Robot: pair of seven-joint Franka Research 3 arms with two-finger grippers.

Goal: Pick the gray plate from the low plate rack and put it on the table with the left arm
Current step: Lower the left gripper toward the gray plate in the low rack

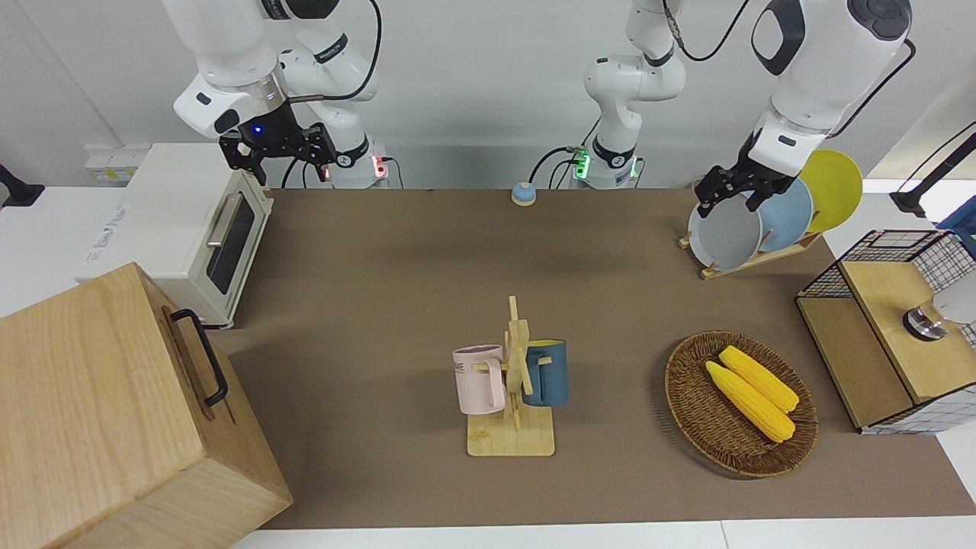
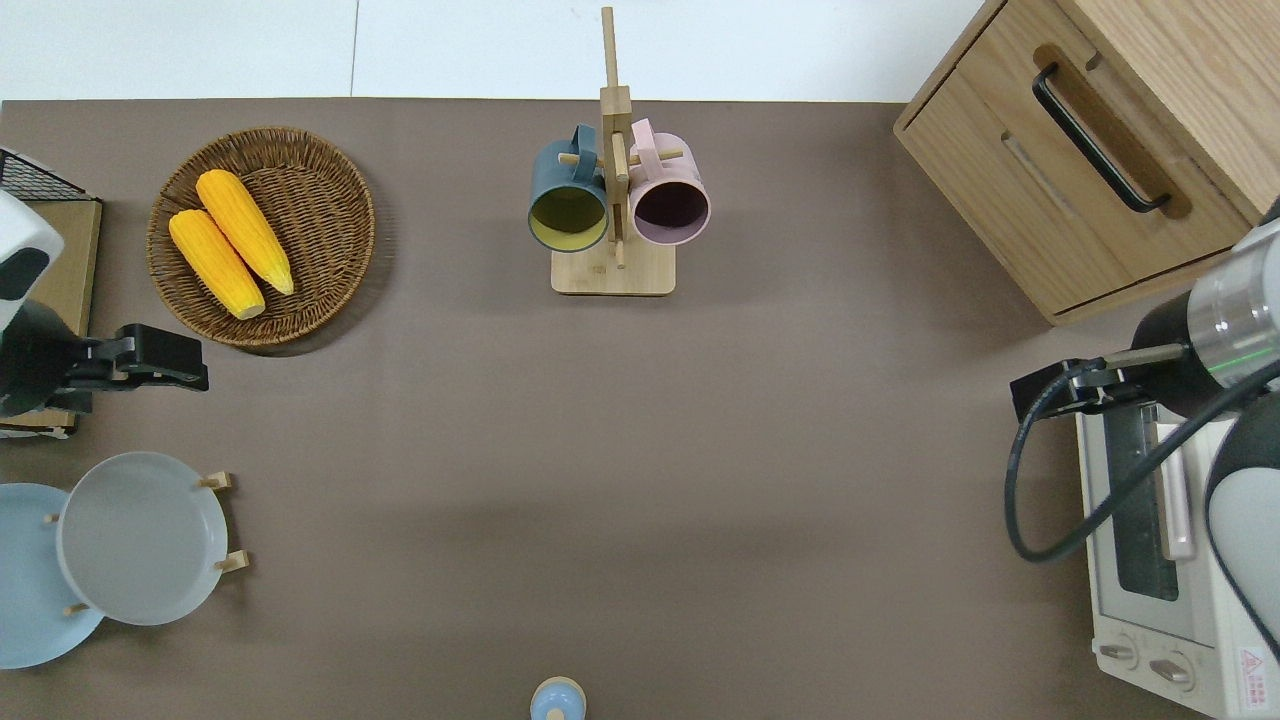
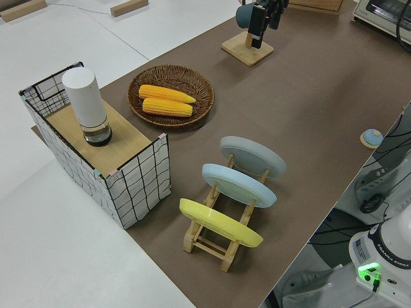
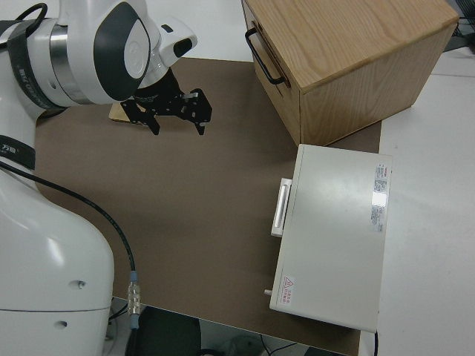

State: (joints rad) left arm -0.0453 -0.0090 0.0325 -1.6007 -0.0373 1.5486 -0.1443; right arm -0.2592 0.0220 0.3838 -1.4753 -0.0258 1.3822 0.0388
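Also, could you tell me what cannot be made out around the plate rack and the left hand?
Low plate rack: overhead view, plates cover all but peg tips.
Light blue plate: overhead view, cut by the edge and overlapped by the gray plate.
Left hand: left side view, cut off by the top edge.

White jointed arms [image 1: 808, 69], black cables [image 2: 1040, 500]

- A wooden mug tree [image 1: 512, 381] stands mid-frame in the front view, holding a pink mug [image 1: 480, 380] and a dark blue mug [image 1: 547, 372].
- A wicker basket [image 1: 690, 408] at lower right holds 2 corn cobs [image 1: 751, 390].
- A white toaster oven [image 1: 187, 229] sits at upper left.
- A wooden drawer cabinet [image 1: 99, 412] fills the lower left corner.
- A light blue plate [image 1: 789, 213] and a yellow plate [image 1: 835, 187] stand at upper right.
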